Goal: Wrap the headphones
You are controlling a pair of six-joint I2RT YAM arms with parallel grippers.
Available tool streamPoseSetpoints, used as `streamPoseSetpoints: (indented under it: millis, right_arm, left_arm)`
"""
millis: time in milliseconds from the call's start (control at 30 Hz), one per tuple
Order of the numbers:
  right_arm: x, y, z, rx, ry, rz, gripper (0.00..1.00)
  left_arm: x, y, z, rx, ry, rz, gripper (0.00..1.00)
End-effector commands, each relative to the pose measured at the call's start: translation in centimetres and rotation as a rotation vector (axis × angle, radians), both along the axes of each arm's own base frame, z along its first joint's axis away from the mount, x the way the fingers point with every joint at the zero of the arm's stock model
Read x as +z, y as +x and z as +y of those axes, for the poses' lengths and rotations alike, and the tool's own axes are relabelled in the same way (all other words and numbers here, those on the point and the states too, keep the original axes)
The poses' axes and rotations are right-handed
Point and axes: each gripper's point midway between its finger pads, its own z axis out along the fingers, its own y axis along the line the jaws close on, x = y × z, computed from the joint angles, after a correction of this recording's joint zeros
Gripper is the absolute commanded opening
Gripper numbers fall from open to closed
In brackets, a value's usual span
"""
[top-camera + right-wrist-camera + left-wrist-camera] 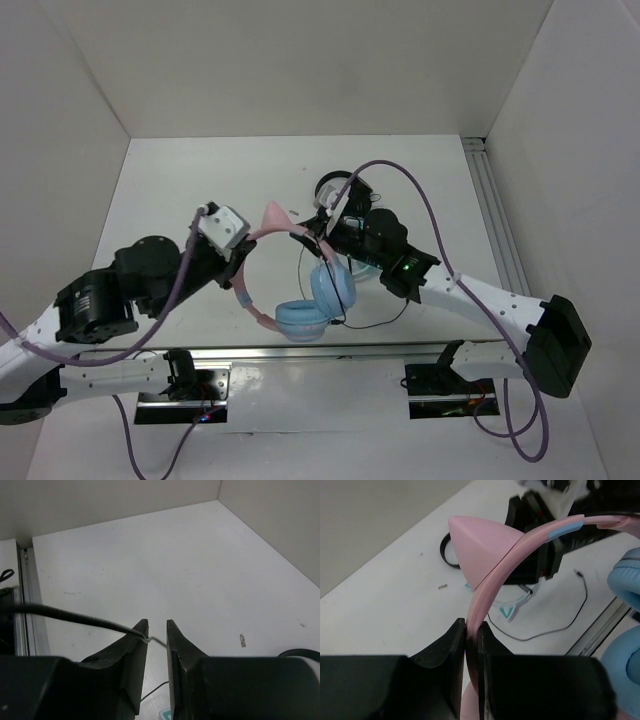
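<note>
Headphones (pixel 303 320) lie between the two arms, their headband (pixel 490 580) clenched by the left gripper (pixel 471 630) as an anchor; the right gripper (pixel 157 627), jaws narrow at the cable (pixel 75 616), may or may not pinch it for winding

Both arms are the same build. Left arm (pixel 95 305) and right arm (pixel 490 300): white link shells, black round joint housings. A lilac cable (pixel 430 210) loops off each one. White boxy camera module (pixel 222 226) on left wrist. Green LED (pixel 407 268) lit on right forearm. Gripper fingers (pixel 445 647) matte black, wedge-shaped. Black base brackets (pixel 195 385) at the counter's near edge, red/black wiring.
</note>
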Motion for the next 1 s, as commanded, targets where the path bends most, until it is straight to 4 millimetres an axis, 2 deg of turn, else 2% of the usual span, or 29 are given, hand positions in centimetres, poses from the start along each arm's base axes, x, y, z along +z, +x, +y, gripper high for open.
streamPoseSetpoints:
  millis: [0, 33, 100, 133, 167, 233, 267, 300, 333, 400, 467, 500, 533, 600, 667, 700, 733, 767, 800, 900, 933, 967]
  right_arm:
    - [4.9, 0.6, 1.2, 0.058, 0.175, -0.071, 0.29]
    - [4.9, 1.2, 1.1, 0.058, 0.188, -0.066, 0.33]
    - [5.2, 1.1, 2.2, 0.131, 0.234, -0.056, 0.36]
    - [5.2, 1.8, 2.2, 0.122, 0.249, -0.052, 0.36]
    - [4.1, 1.9, 2.9, 0.149, 0.245, -0.031, 0.37]
    - [4.4, 2.3, 3.3, 0.167, 0.292, -0.028, 0.37]
    - [3.1, 2.9, 4.0, 0.167, 0.286, -0.003, 0.37]
    - [3.1, 2.9, 4.3, 0.181, 0.309, 0.005, 0.36]
    - [2.2, 3.1, 4.6, 0.181, 0.309, 0.024, 0.34]
    - [-0.5, 3.4, 5.5, 0.204, 0.298, 0.073, 0.30]
    - [-1.1, 3.3, 6.2, 0.235, 0.330, 0.103, 0.22]
    - [-3.0, 3.5, 6.7, 0.242, 0.316, 0.145, 0.20]
    - [-3.1, 3.4, 7.0, 0.258, 0.338, 0.153, 0.20]
    - [-5.3, 3.7, 7.4, 0.256, 0.334, 0.197, 0.18]
    - [-6.0, 3.1, 7.9, 0.284, 0.358, 0.219, 0.16]
    - [-7.2, 3.5, 8.2, 0.282, 0.354, 0.240, 0.08]
    - [-7.6, 3.5, 8.3, 0.283, 0.358, 0.261, 0.06]
    - [-8.2, 3.0, 8.7, 0.301, 0.351, 0.267, 0.06]
    - [-8.6, 3.0, 8.8, 0.300, 0.349, 0.284, 0.06]
    - [-9.6, 2.0, 8.8, 0.297, 0.339, 0.305, 0.08]
    - [-10.7, 1.9, 8.4, 0.280, 0.321, 0.315, 0.08]
    - [-11.0, 1.3, 8.5, 0.279, 0.307, 0.316, 0.03]
  left_arm:
    - [9.8, -0.2, 0.8, 0.052, -0.480, -0.087, 0.00]
    - [10.1, -0.4, 1.4, 0.063, -0.506, -0.085, 0.00]
    - [10.6, -0.4, 2.0, 0.085, -0.542, -0.083, 0.00]
    - [10.8, -0.4, 2.5, 0.099, -0.565, -0.079, 0.00]
    - [10.7, -0.2, 2.9, 0.127, -0.574, -0.076, 0.00]
    - [10.8, 0.0, 3.4, 0.162, -0.613, -0.066, 0.00]
    - [11.2, 0.0, 4.1, 0.178, -0.637, -0.076, 0.00]
    - [11.6, 0.1, 5.0, 0.211, -0.671, -0.077, 0.00]
    - [11.8, 0.2, 5.3, 0.232, -0.695, -0.074, 0.00]
    - [12.1, 0.6, 6.8, 0.300, -0.732, -0.082, 0.00]
    - [12.8, 0.7, 8.0, 0.347, -0.792, -0.092, 0.00]
    - [12.5, 1.2, 8.8, 0.412, -0.806, -0.095, 0.00]
    - [12.4, 1.3, 9.5, 0.441, -0.822, -0.100, 0.00]
    - [13.0, 1.5, 10.7, 0.496, -0.863, -0.128, 0.00]
    - [12.8, 1.9, 11.2, 0.543, -0.845, -0.141, 0.00]
    - [13.3, 1.8, 12.0, 0.571, -0.872, -0.145, 0.00]
    - [13.1, 2.1, 11.9, 0.597, -0.854, -0.144, 0.00]
    - [12.7, 2.5, 11.7, 0.627, -0.823, -0.148, 0.00]
    - [12.7, 2.5, 13.0, 0.690, -0.828, -0.155, 0.00]
    - [12.6, 2.8, 14.4, 0.802, -0.781, -0.181, 0.00]
    - [12.0, 2.8, 15.0, 0.851, -0.754, -0.189, 0.00]
    - [12.5, 2.8, 15.6, 0.880, -0.741, -0.214, 0.00]
